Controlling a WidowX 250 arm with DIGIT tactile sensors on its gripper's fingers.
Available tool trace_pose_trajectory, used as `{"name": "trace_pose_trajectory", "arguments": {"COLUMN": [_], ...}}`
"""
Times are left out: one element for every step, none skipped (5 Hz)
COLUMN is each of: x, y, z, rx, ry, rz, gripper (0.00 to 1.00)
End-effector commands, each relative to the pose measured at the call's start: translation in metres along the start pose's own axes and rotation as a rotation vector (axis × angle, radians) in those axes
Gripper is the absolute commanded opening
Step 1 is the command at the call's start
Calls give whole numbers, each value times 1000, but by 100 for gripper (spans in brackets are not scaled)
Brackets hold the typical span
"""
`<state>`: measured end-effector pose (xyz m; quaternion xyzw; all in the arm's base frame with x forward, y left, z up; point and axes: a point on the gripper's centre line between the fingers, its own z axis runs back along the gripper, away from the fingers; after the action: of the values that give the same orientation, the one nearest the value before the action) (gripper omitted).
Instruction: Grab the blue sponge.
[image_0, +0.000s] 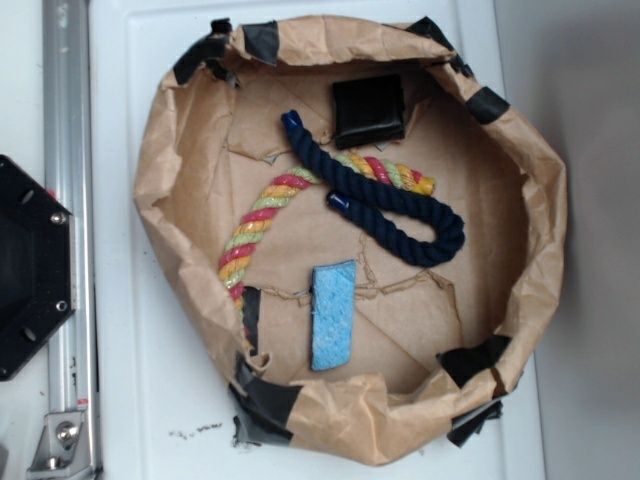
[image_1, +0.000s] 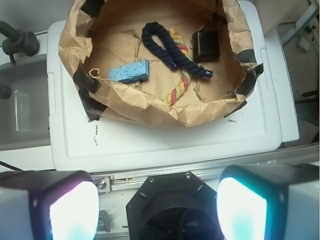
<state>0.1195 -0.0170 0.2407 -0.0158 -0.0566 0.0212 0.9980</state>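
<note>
You have the blue sponge (image_0: 333, 315) lying flat on the floor of the brown paper basin (image_0: 520, 200), toward the near rim in the exterior view, its long side running up and down the picture. In the wrist view the same sponge (image_1: 129, 71) sits at the left of the basin's floor, close to the crumpled paper wall (image_1: 75, 47).

Your hand (image_1: 157, 210) is released: its two fingers (image_1: 72, 212) stand wide apart at the bottom of the wrist view, glowing pale cyan and pink (the pads are overexposed, so their surface detail cannot be read). It hangs well apart from the sponge, outside the basin and above the black hexagonal base plate (image_1: 167, 205) and the metal rail (image_1: 210, 167). It is out of sight in the exterior view.

Beyond the sponge, a dark navy rope (image_0: 385, 195) lies folded into a loop and crosses over a multicoloured rope (image_0: 260, 225) of red, yellow and green strands. A black square block (image_0: 369, 110) rests at the far wall. Black tape (image_0: 262, 400) patches the rim. The basin stands on a white surface (image_0: 160, 420).
</note>
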Motion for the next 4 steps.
{"name": "trace_pose_trajectory", "arguments": {"x": [97, 141, 146, 128], "y": [-16, -15, -1, 4], "z": [-38, -79, -113, -138], "rx": [110, 80, -26, -112], "ry": [-172, -134, -75, 36], "rz": [170, 432, 708, 952], "gripper": [100, 100, 100, 100]}}
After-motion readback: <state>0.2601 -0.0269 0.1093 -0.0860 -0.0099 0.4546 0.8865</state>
